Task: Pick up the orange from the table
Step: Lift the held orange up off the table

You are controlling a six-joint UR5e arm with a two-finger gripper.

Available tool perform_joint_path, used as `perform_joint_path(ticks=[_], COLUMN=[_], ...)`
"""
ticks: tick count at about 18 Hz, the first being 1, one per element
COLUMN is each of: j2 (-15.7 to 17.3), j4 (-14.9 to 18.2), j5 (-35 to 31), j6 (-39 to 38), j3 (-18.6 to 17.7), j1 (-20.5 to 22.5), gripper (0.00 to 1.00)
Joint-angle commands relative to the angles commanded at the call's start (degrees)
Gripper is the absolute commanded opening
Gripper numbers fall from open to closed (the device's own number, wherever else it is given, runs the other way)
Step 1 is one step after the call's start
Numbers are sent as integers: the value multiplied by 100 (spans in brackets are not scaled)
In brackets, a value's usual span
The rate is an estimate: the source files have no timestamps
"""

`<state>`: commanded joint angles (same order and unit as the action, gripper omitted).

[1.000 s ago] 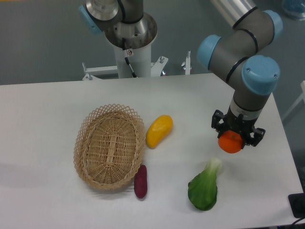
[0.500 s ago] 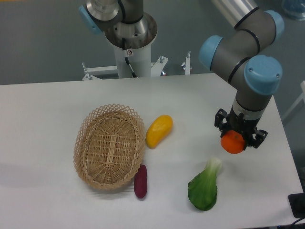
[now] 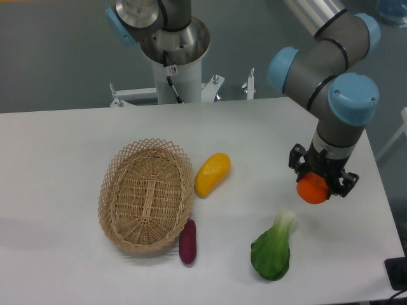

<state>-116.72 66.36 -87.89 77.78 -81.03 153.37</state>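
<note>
Black two-finger gripper is clamped on the small round bright-orange orange near the right edge of the large white table, apparently lifted clear; pick judged essentially complete.

A single fixed camera looks down at a steep angle from the front of the worktop, facing the robot's base column at upper centre; the worktop's right edge crosses the frame's right side.

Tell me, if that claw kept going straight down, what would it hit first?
Probably the greens. The gripper points down, shut on the orange, so the fruit would likely touch first. The greens look to be underneath, though depth is unclear.
</note>
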Motion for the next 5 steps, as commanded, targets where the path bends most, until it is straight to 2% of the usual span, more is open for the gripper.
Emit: perform_joint_path(ticks=[5], j2=[0], j4=[0], j5=[0], j6=[0], j3=[-9], j1=[0], gripper=[53])
